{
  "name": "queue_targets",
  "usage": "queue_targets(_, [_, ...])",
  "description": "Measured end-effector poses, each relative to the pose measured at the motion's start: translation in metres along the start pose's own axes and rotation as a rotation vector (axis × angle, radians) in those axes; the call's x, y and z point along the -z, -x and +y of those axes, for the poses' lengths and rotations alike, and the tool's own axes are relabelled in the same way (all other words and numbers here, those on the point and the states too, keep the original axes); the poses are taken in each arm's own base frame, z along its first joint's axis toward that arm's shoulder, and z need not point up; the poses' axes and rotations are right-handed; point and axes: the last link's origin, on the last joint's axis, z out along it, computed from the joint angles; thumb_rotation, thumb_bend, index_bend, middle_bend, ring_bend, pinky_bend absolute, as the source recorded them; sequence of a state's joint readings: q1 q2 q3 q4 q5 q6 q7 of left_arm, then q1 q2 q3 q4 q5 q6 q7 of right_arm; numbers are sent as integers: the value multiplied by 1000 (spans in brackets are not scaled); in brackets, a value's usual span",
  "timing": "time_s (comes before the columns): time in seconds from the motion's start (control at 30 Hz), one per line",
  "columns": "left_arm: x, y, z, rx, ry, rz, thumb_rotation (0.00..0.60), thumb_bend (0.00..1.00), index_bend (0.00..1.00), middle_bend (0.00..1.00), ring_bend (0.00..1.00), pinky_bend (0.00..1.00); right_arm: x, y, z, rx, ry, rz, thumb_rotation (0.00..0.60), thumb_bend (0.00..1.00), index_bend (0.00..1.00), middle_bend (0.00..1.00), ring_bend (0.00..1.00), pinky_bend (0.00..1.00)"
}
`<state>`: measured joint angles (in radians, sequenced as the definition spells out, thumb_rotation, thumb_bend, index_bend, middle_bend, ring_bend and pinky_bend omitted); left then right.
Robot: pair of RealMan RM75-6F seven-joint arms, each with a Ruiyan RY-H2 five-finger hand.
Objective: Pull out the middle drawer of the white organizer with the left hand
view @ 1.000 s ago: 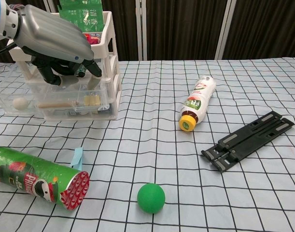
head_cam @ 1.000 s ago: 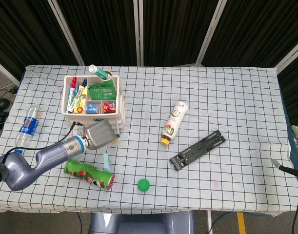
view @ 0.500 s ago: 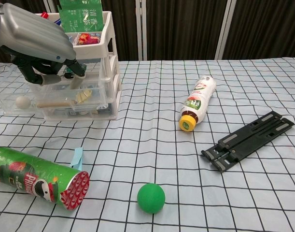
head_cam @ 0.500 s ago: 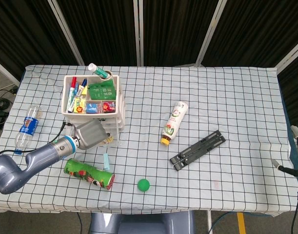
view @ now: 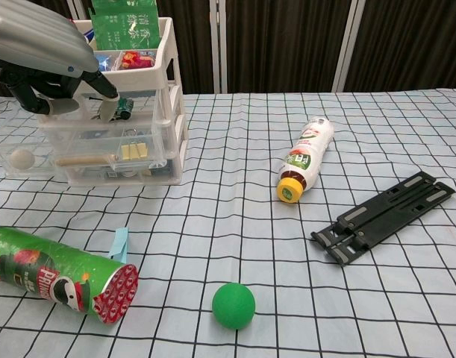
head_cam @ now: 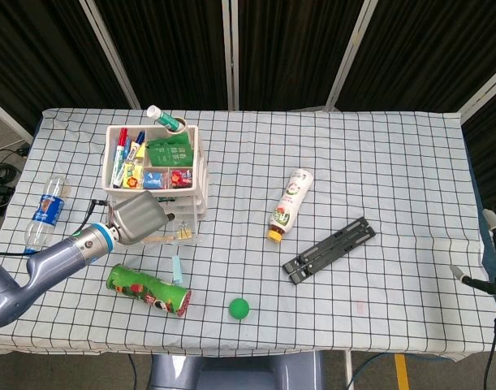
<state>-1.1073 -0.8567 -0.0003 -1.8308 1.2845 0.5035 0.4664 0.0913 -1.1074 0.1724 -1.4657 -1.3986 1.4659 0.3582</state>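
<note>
At the table's left side, the left hand [view: 41, 56] has moved left over the last second, and the middle drawer [view: 101, 130] of the white organizer [head_cam: 154, 175] was already open and has not moved with it — in the chest view its clear front now sits forward of the frame. No pull looks to be under way. Fingers [view: 30, 97] curl over the drawer's front lip, but the hand does not appear to be gripping it, though the contact is partly hidden. That drawer is see-through plastic with small items inside; the bottom one also juts forward. Only the right arm's edge shows far right — its gripper fingers are in view.
</note>
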Motion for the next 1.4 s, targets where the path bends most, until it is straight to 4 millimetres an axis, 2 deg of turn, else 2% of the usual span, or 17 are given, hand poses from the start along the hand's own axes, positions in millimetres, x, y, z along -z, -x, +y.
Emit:
queue_targets(0.2, [-6,0,4,6,12,6,600,688,237,950,869,765,0,0,0,0,0,0,600,34,5,0,0,0])
queue_targets(0.87, [-27,-6,21,39,55,36,600,688,234,950,869,766,0,-2,2,-4,6,1,600,34,5,0,0,0])
queue_targets(1.4, [-18,-5,21,32,59,13,600,688,310,950,869,765,0,-2,1,-6,3,3,600,34,4,0,0,0])
